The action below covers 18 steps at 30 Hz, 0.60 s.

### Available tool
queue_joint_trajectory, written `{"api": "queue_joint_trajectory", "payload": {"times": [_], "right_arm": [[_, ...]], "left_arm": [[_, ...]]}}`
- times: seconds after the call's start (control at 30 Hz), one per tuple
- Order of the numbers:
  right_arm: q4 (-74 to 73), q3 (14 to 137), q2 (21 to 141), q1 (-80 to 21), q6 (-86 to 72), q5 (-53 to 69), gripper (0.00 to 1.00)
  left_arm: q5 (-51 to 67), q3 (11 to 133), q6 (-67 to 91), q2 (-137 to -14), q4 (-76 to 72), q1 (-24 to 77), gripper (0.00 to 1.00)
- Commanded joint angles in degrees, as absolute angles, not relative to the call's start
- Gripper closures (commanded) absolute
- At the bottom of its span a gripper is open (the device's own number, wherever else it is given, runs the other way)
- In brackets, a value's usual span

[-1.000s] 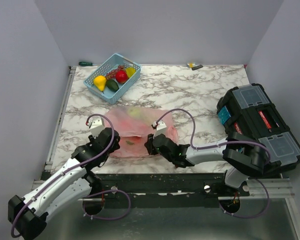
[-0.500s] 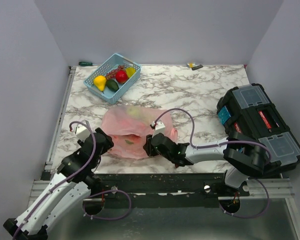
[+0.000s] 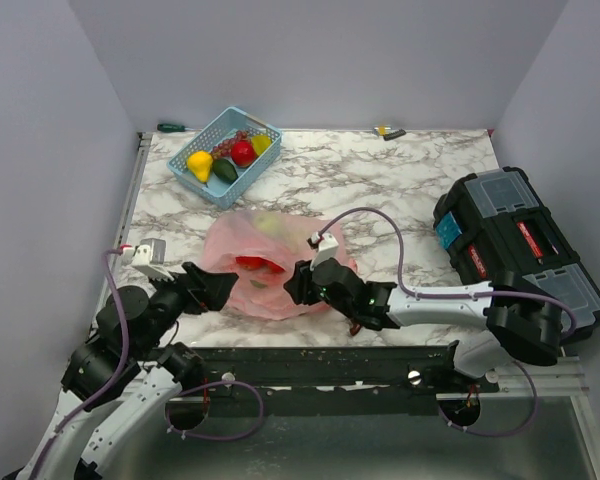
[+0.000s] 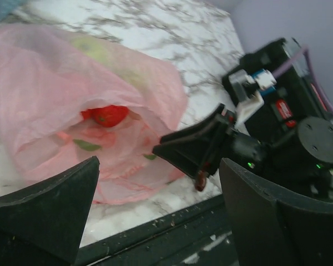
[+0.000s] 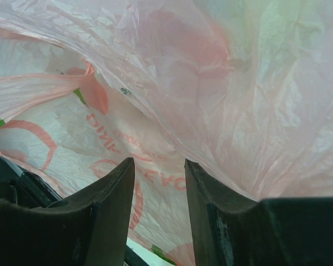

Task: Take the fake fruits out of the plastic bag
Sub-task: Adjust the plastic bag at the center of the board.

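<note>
The pink plastic bag (image 3: 270, 262) lies near the table's front edge with its mouth open toward the arms. A red fake fruit (image 3: 258, 265) shows in the mouth, also in the left wrist view (image 4: 108, 114). A yellow-green fruit (image 3: 270, 225) shows through the film at the far side. My left gripper (image 3: 218, 288) is open wide and empty, left of the bag and apart from it. My right gripper (image 3: 298, 284) is at the bag's near right edge. Its jaws stand a narrow gap apart against the film (image 5: 155, 138), with no film pinched at the tips.
A light blue basket (image 3: 262, 128) with several toy fruits stands at the back left. A black toolbox (image 3: 520, 250) sits at the right edge. A small brown piece (image 4: 200, 181) lies under the right gripper near the front edge. Small tools lie along the back edge.
My left arm has risen and turned, jaws open. The bag's mouth has opened and the red fruit now shows. The right gripper shifted slightly.
</note>
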<state>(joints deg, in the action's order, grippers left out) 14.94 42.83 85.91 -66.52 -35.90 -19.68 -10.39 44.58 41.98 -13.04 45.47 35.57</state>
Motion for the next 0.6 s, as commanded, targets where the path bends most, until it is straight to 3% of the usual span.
{"api": "queue_joint_trajectory", "payload": {"times": [0.0,0.17,0.23,0.33,0.57], "right_arm": [[11.73,41.45,83.13,-66.41,-34.43,-24.58,0.55],[11.60,41.10,81.92,-66.24,-34.13,-24.53,0.54],[13.17,40.35,82.15,-66.15,-34.05,-23.03,0.61],[17.86,39.01,84.39,-65.67,-34.42,-21.40,0.69],[19.85,40.91,89.01,-63.17,-34.55,-23.93,0.70]], "left_arm": [[11.83,44.52,37.76,-17.24,36.70,35.24,0.12],[25.77,39.24,38.15,-27.68,25.46,35.42,0.16],[26.83,37.58,38.47,-31.89,21.89,36.26,0.16],[22.29,35.18,38.56,-34.80,18.88,39.02,0.17],[4.37,33.60,37.70,-40.83,19.09,48.93,0.19]]}}
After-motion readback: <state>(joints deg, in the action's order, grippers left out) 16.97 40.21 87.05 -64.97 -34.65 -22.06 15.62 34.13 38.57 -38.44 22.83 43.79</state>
